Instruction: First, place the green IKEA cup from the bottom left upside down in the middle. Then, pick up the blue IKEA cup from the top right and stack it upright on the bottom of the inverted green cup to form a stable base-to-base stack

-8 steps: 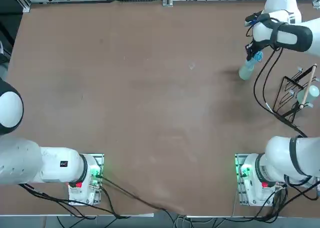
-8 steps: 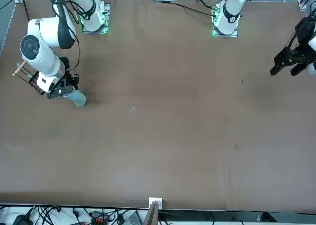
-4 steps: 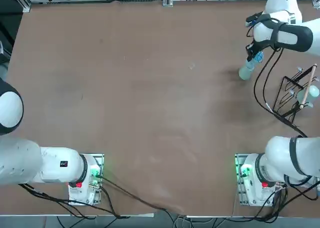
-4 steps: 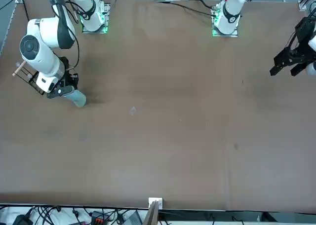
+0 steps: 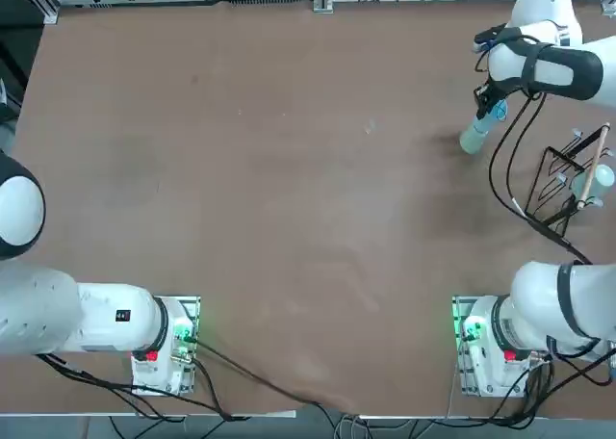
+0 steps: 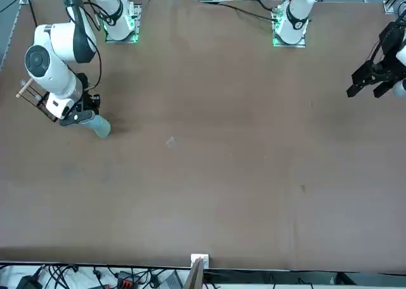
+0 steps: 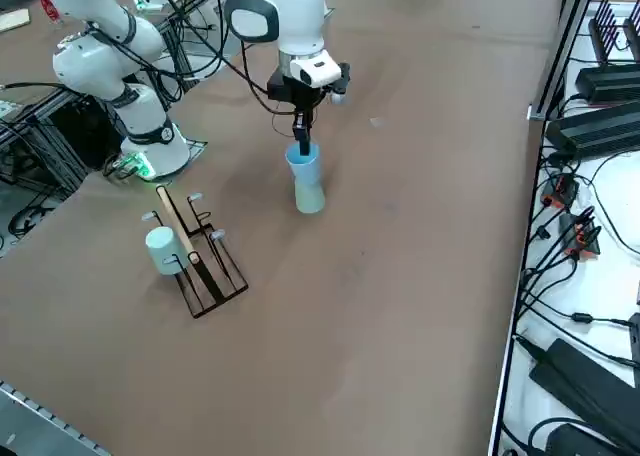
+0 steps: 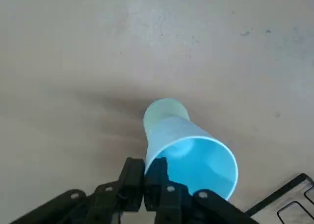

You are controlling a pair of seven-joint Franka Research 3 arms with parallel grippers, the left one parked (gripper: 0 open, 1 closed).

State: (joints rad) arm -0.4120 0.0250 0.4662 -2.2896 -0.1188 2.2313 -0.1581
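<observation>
Right hand clamps the blue cup atop the upturned green one!

And here's the right arm (image 7: 285, 21), swung out to its own right from its base at the table's near edge, then bending back in over the far right part of the table (image 6: 209, 175). The wrist hangs above the cups, and the right gripper (image 8: 145, 166) points down at the tabletop. Look at that hold: the fingers are clenched on the wall of the blue cup (image 8: 198, 160), one inside the rim, the other outside, pinching at one side and leaving most of the mouth uncovered.

The blue cup stands upright, mouth up, and right below it is the green cup (image 8: 164, 113), upside down on the table, base meeting base. The pair makes one narrow-waisted column, toward the table's far right corner.

Over nearer the table's right edge, apart from the column, sits a black wire rack (image 7: 222, 300) with a pale wooden bar (image 7: 176, 219) along it, and another pale cup (image 7: 165, 249) stands upside down at its side. The arm reaches around past all of that, its hand clear of the rack.
</observation>
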